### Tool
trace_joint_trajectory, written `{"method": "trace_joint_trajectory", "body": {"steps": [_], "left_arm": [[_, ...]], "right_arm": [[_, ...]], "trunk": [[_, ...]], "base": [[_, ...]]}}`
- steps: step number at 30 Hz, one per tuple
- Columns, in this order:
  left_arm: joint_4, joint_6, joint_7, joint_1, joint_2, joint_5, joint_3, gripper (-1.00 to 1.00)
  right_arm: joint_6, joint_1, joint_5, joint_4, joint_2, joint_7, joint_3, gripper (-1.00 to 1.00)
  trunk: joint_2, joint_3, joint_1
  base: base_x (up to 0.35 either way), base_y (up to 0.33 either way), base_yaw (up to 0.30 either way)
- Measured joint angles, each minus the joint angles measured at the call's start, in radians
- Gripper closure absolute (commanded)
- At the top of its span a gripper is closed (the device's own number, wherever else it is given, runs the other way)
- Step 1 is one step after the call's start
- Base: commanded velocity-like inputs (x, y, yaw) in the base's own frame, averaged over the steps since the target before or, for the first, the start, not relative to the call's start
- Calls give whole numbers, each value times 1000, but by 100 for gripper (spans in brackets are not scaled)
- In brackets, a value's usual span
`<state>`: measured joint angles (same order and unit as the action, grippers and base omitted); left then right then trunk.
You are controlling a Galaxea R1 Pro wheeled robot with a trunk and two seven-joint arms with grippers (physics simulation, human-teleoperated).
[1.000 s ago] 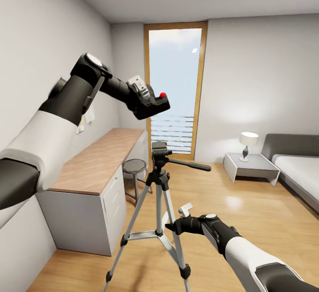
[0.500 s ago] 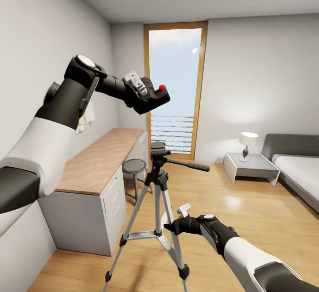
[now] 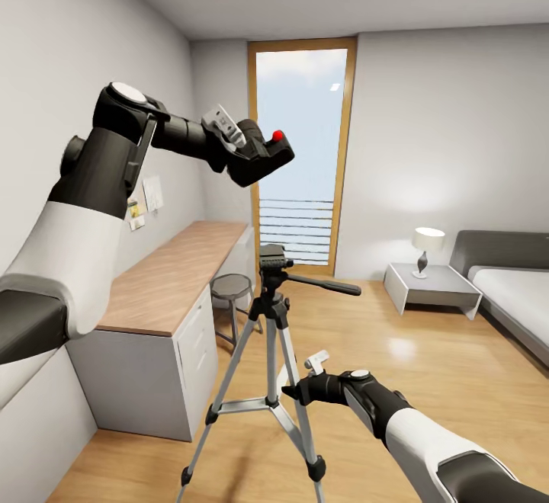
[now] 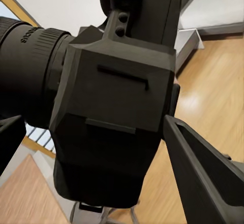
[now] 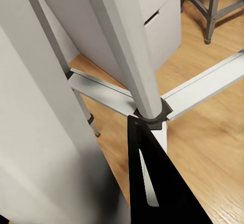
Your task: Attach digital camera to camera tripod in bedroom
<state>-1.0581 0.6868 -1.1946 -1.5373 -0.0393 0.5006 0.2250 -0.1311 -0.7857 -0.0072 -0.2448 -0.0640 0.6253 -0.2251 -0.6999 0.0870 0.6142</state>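
Note:
High in the head view, my left gripper (image 3: 255,158) is shut on the digital camera (image 3: 267,154), a chunky black body with a red button on top. It hangs well above the head of the camera tripod (image 3: 273,259). In the left wrist view the digital camera (image 4: 117,107) sits between both fingers (image 4: 203,173), lens pointing sideways. The tripod stands on the wood floor with silver legs and a pan handle pointing right. My right gripper (image 3: 293,392) is low and closed on one tripod leg (image 5: 46,107). One black finger (image 5: 157,183) shows beside that leg.
A long wooden-topped desk (image 3: 175,274) with grey drawers runs along the left wall, with a round stool (image 3: 231,286) at its long right side. A tall glass door (image 3: 301,152) is behind the tripod. A nightstand (image 3: 431,288) with a lamp (image 3: 427,248) and a grey bed (image 3: 511,289) stand at the right.
My left arm has lifted the digital camera higher above the tripod head. The right arm and the tripod have stayed where they were.

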Motion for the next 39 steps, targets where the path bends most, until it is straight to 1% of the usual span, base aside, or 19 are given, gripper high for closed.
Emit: {"method": "trace_joint_trajectory", "body": {"steps": [12,13,18,22,29,39], "left_arm": [[1,1,-2,0,1,1,-66,100],[2,1,-2,0,1,1,-71,100],[3,2,-3,0,2,0,-71,100],[6,2,-4,0,7,0,-71,100],[23,2,-4,0,28,0,-69,100],[38,3,-3,0,47,-2,-66,100]], "right_arm": [[0,0,37,0,0,12,36,100],[-2,1,135,-4,0,43,129,100],[-2,1,138,-3,0,45,131,100],[-2,1,139,-4,0,46,131,100],[-2,1,139,-4,0,46,130,100],[-1,0,139,-2,0,46,130,100]], "trunk": [[0,0,0],[0,0,0],[0,0,0],[0,0,0],[0,0,0],[0,0,0]], "base": [[0,0,0],[0,0,0],[0,0,0],[0,0,0],[0,0,0],[0,0,0]]}}
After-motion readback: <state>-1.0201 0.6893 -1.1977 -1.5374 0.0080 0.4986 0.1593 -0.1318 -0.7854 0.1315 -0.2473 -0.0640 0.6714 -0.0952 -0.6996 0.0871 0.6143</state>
